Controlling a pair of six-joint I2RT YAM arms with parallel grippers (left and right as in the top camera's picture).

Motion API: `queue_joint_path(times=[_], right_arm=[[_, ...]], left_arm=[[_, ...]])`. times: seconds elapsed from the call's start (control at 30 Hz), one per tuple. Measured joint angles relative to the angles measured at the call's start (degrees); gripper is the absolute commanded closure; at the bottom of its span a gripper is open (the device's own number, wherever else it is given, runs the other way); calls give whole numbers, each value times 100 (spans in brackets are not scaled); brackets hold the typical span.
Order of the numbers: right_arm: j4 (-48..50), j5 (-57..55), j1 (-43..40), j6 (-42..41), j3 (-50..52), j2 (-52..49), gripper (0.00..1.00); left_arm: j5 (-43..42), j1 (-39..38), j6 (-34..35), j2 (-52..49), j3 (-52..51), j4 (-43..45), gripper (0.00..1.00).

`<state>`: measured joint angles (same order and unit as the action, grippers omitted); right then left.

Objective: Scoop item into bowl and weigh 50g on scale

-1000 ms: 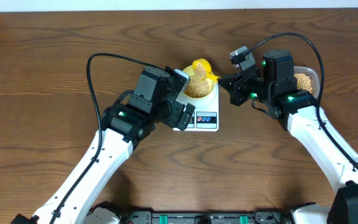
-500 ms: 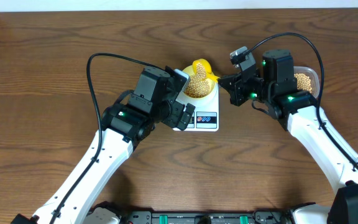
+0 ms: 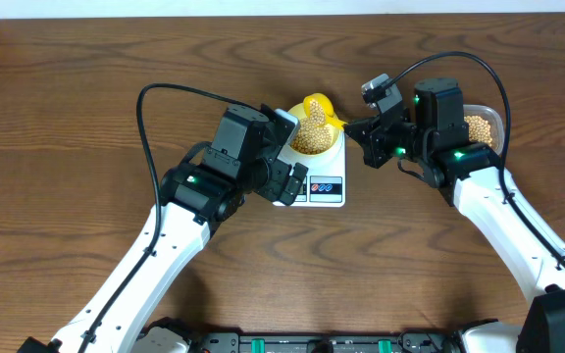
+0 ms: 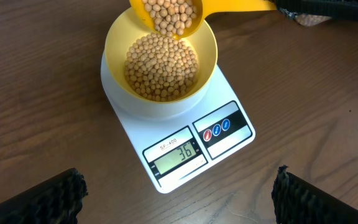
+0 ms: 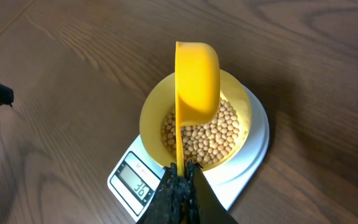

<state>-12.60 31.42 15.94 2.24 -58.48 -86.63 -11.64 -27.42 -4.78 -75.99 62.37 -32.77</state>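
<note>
The pale yellow bowl [image 4: 161, 65] sits on the white scale [image 4: 185, 146] and holds tan beans [image 4: 160, 65]; the display [image 4: 178, 153] reads 36. My right gripper [image 5: 180, 176] is shut on the handle of a yellow scoop [image 5: 196, 78], tilted on edge over the bowl [image 5: 194, 121]. The scoop [image 4: 169, 14] still holds beans above the bowl's far rim. My left gripper [image 4: 179, 196] is open and empty, hovering over the scale's left side. From overhead, the bowl [image 3: 312, 137] and scale [image 3: 322, 186] lie between both arms.
A clear plastic tub [image 3: 484, 126] with more beans stands at the right, behind my right arm. The brown wooden table [image 3: 67, 118] stretches left and front of the scale.
</note>
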Motion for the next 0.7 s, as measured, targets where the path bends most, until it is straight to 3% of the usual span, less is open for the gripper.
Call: queue_joint_path(times=[0.7], right_arm=[[0, -173, 0, 304, 0, 0, 99]], left_arm=[[0, 0, 0, 0, 0, 0, 2]])
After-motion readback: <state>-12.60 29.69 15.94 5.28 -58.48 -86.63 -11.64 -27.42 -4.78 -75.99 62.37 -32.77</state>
